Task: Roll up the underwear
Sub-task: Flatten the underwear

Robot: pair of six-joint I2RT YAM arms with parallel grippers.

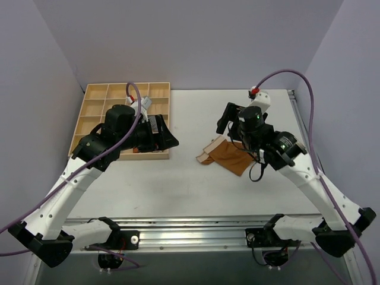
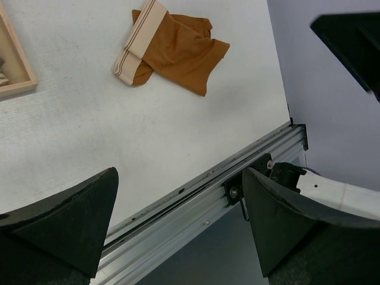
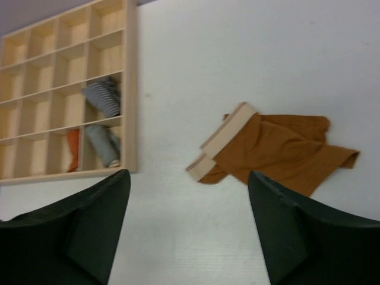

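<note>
Underwear [image 3: 279, 148] is seen crumpled on the table [image 3: 237, 53] (beige band toward the tray [image 3: 129, 89]); left gripper [image 2: 179, 175] and right gripper [image 3: 189, 177] are held wide apart, empty.

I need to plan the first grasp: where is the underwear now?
In the top view the underwear lies on the table right of centre, apart from the wooden tray at far left, pale band toward it.

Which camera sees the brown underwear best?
The right wrist camera: the whole underwear lies mid-picture, nothing covering it. The left wrist camera catches it at its top edge. From above it looks small, partly hidden by the right arm.
</note>
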